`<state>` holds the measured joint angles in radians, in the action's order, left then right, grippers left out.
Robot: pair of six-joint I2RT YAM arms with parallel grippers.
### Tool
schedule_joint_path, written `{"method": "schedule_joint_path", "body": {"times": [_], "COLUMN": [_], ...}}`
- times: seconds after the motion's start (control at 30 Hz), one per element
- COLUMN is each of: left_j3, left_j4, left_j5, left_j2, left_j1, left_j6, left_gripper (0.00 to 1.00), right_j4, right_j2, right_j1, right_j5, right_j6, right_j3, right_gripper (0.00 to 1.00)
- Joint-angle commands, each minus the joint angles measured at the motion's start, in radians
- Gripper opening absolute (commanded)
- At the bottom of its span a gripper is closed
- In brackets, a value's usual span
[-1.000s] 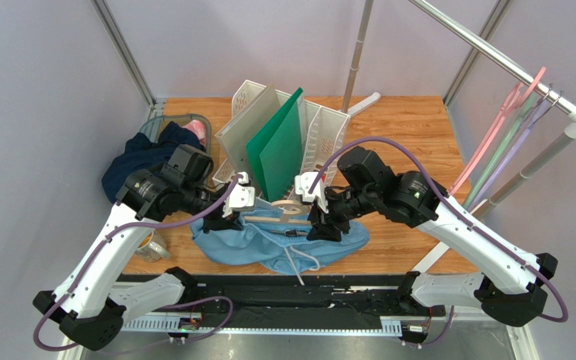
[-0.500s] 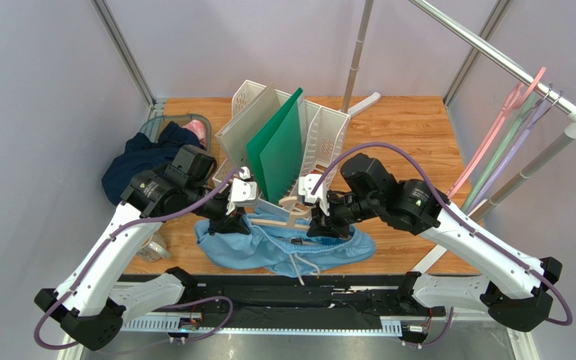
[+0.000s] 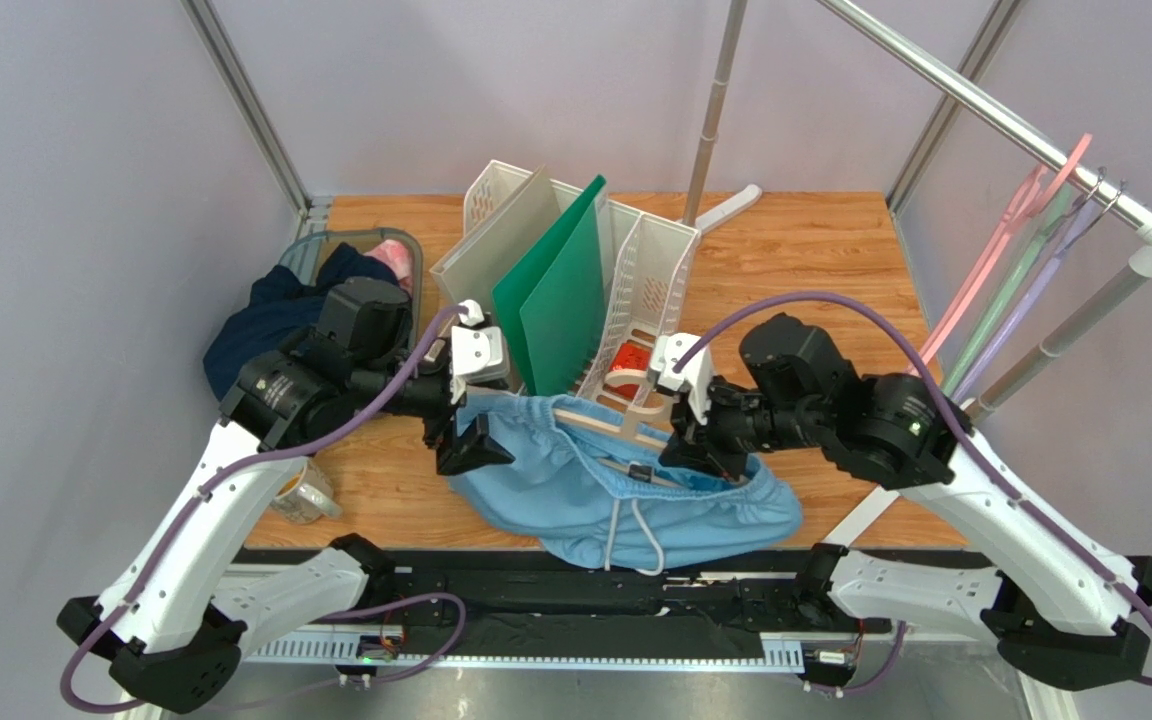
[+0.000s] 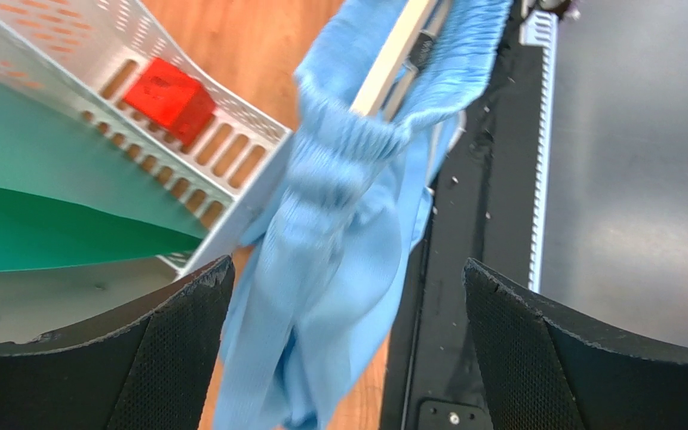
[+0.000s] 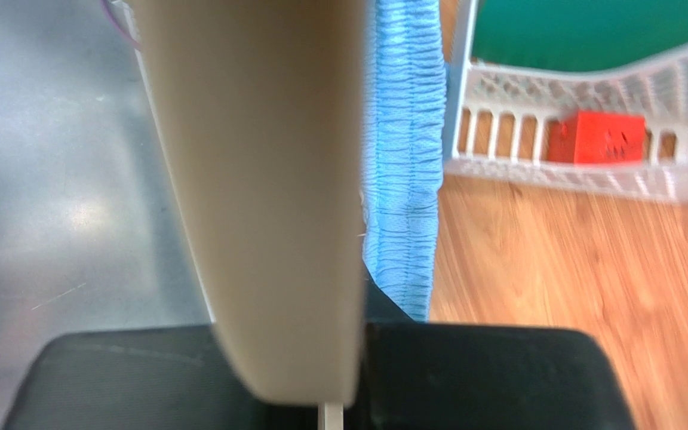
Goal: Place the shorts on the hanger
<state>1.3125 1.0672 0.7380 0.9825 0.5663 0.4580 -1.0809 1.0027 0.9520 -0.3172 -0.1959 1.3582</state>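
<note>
The light blue shorts (image 3: 597,488) hang with their gathered waistband threaded on the beige hanger (image 3: 597,423), above the table's front edge. My right gripper (image 3: 699,447) is shut on the hanger's right end. In the right wrist view the hanger (image 5: 258,179) fills the frame between the shut fingers of that gripper (image 5: 357,358), with the waistband (image 5: 406,161) just beside it. My left gripper (image 3: 471,446) stands wide open at the shorts' left edge. In the left wrist view the shorts (image 4: 321,296) drape loosely between its spread fingers (image 4: 177,349), which do not touch them, and the hanger bar (image 4: 392,63) shows above.
A white file rack (image 3: 657,255) with green and grey boards stands behind the shorts, with a red block (image 3: 630,360) in it. A navy garment (image 3: 274,323) and a pink cloth (image 3: 399,267) lie at the left. Thin coloured hangers (image 3: 1010,263) hang on the rail at right.
My left gripper opened, let go and rose a little. The right gripper shut on the hanger and carried it with the shorts to the right.
</note>
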Motion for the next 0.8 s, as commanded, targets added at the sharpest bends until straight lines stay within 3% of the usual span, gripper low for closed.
{"method": "schedule_joint_path", "body": {"times": [0.0,0.33,0.43,0.77], "left_j3": [0.067,0.087,0.091,0.076], "left_j4": [-0.113,-0.245,-0.257,-0.302], "left_j5": [-0.051,-0.072,-0.049,0.0], "left_j2": [-0.002,-0.001,0.016,0.048], "left_j1": [-0.011,-0.051,-0.051,-0.051], "left_j6": [-0.11,-0.193,-0.209,-0.214], "left_gripper": [0.99,0.99,0.99,1.0], "right_j4": [-0.15,-0.421,-0.479,-0.533], "right_j2": [-0.071,-0.104,-0.093,-0.142], "right_j1": [-0.005,-0.186,-0.235,-0.375], "right_j5": [0.142,0.316,0.49,0.492], "right_j6": [0.079,0.216,0.288,0.316], "right_j3": [0.105,0.275,0.341,0.455], "right_gripper": [0.0,0.0,0.0,0.0]}}
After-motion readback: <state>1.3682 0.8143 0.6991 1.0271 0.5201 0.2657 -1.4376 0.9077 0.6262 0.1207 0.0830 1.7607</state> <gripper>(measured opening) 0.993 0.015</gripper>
